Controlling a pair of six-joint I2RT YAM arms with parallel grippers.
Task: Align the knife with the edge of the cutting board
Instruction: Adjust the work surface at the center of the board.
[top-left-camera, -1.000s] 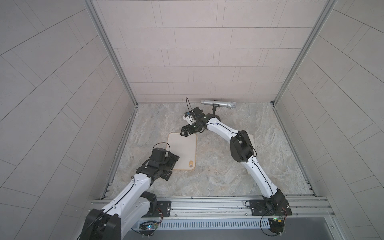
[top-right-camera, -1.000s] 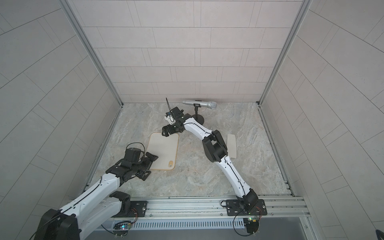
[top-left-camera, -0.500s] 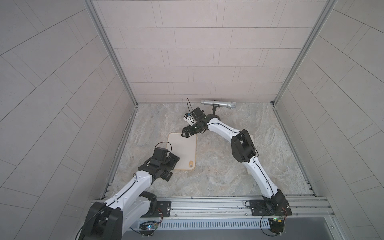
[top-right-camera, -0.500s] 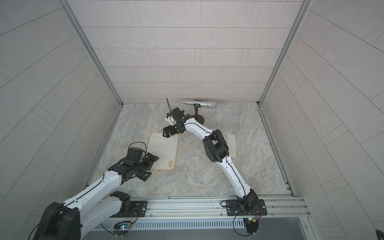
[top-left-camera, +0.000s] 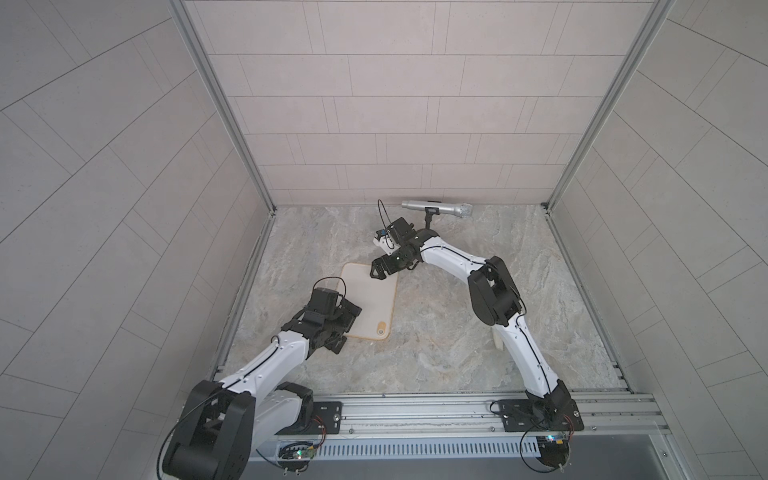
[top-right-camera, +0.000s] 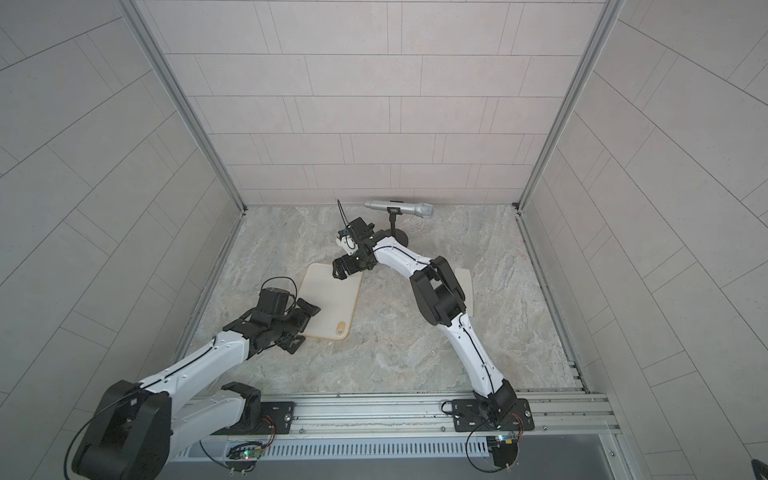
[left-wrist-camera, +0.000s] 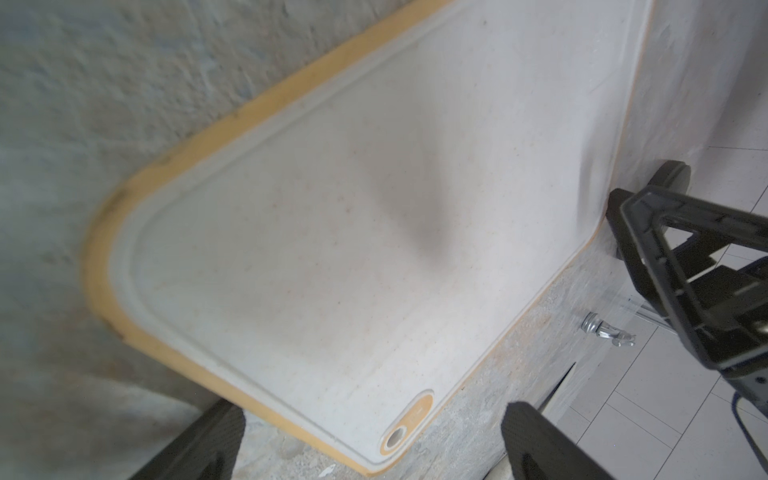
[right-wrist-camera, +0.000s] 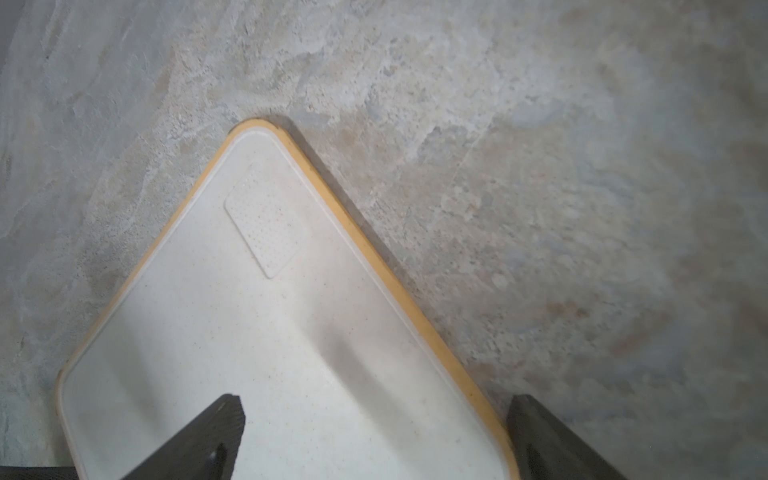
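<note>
The cream cutting board (top-left-camera: 370, 307) (top-right-camera: 328, 303) lies flat on the stone floor, with its tan-ringed hole at the near right corner. The knife (top-right-camera: 466, 282) lies right of the right arm, which mostly hides it; in a top view only a pale sliver of the knife (top-left-camera: 497, 340) shows. My left gripper (top-left-camera: 345, 328) (top-right-camera: 302, 326) is open at the board's near left corner. In the left wrist view the left gripper (left-wrist-camera: 370, 446) faces the board (left-wrist-camera: 332, 249). My right gripper (top-left-camera: 377, 272) (top-right-camera: 337, 272) (right-wrist-camera: 374, 440) is open over the far right corner of the board (right-wrist-camera: 270, 332), straddling its rim.
A silver microphone (top-left-camera: 436, 207) (top-right-camera: 399, 207) on a black round-based stand stands by the back wall, just behind the right wrist. Tiled walls close in three sides. A metal rail (top-left-camera: 415, 411) runs along the front.
The left gripper has edged a little to the back and right. The right gripper has shifted slightly over the far corner. Both stay open.
</note>
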